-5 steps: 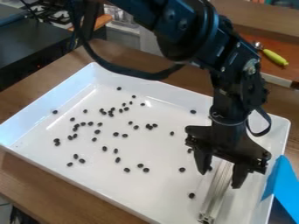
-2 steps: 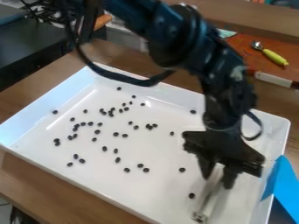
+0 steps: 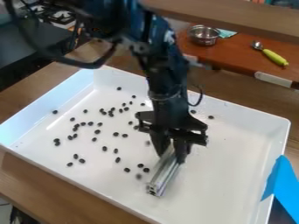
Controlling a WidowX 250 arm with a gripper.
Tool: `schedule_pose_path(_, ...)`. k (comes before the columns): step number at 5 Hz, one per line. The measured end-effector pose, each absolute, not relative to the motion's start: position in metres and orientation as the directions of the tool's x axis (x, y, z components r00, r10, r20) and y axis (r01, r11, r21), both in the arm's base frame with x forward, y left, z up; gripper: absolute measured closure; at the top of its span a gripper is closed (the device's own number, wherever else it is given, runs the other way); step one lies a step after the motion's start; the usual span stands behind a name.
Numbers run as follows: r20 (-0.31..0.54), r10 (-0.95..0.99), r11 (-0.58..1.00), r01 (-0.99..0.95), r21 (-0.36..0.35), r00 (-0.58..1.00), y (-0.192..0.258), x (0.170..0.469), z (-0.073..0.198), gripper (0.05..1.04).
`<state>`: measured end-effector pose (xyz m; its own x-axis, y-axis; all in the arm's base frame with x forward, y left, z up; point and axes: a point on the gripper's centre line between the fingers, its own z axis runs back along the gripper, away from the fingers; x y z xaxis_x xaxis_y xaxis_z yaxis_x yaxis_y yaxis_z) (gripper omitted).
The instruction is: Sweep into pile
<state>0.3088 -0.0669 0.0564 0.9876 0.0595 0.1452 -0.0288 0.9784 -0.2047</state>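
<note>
In the camera view, looks to be partway through a sweep toward the left, judging by the lie of most of the black beans (image 3: 117, 159) to the left of the tool, loose and scattered from near to far over the floor of the white tray (image 3: 231, 162). Held by the gripper (image 3: 170, 155), right of the tray's middle: a metal bar (image 3: 163, 176), clamped between closed fingers, slanting down from the grip to its near end at the tray floor. Cannot tell how firmly pressed down. Just left of that near end, a few beans, apart from one another, not yet a pile. Seems early in the gathering. Next, probably keep the bar low and push left, bringing the nearest beans in toward the larger scatter, then come round from the left and from the near side to draw the spread inward. Leave for a separate stroke the two outlying beans (image 3: 210, 117) at the far side, right of the arm (image 3: 166, 78). Watch for beans slipping past either end of the bar or under a raised edge, and for rolling from too quick a push.
</note>
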Motion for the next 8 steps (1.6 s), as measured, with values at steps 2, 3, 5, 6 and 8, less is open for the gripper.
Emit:
schedule_pose_path(2,0.202,0.055,0.981,-0.015,-0.196,0.978,-0.015,0.298,0.047,0.709)
schedule_pose_path(3,0.248,0.041,0.985,0.003,-0.175,0.968,0.017,0.289,0.045,0.709)
schedule_pose_path(5,0.228,0.095,0.984,-0.057,-0.169,0.969,0.095,0.275,0.06,0.709)
schedule_pose_path(6,0.222,0.138,0.981,-0.102,-0.163,0.965,0.13,0.271,0.071,0.709)
schedule_pose_path(8,0.258,0.121,0.966,-0.054,-0.252,0.959,0.092,0.267,0.096,0.709)
